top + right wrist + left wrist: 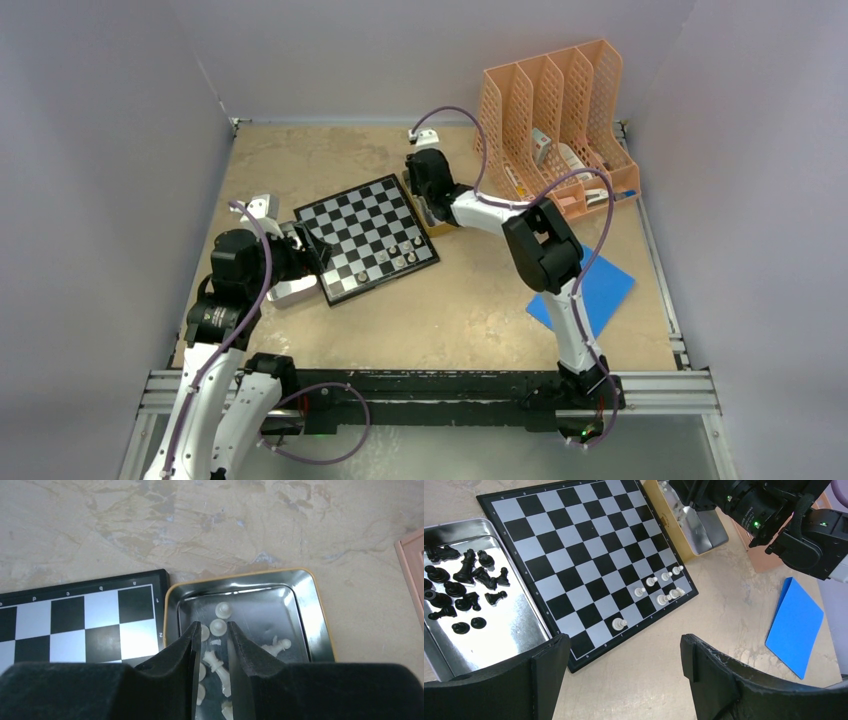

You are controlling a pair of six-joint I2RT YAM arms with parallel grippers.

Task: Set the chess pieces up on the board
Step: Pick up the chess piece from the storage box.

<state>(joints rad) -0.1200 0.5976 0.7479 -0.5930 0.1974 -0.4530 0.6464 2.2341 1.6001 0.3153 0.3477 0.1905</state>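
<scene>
The board (368, 238) lies slanted at mid table, with several pale chess pieces (651, 581) standing near its right corner. Black pieces (469, 585) lie loose in a metal tray (509, 625) at the board's left. My left gripper (625, 642) hangs wide open over the board's left edge, holding nothing. My right gripper (214, 626) is down in a gold-rimmed tray (320, 615) beside the board's far right corner. Its jaws stand a narrow gap apart. A pale piece (215, 662) lies flat on the tray floor between the fingers; other pale ones (222, 610) lie around them.
An orange file organiser (555, 120) stands at the back right. A blue sheet (585, 290) lies flat on the table to the right, beside the right arm. Grey walls close in the table on three sides.
</scene>
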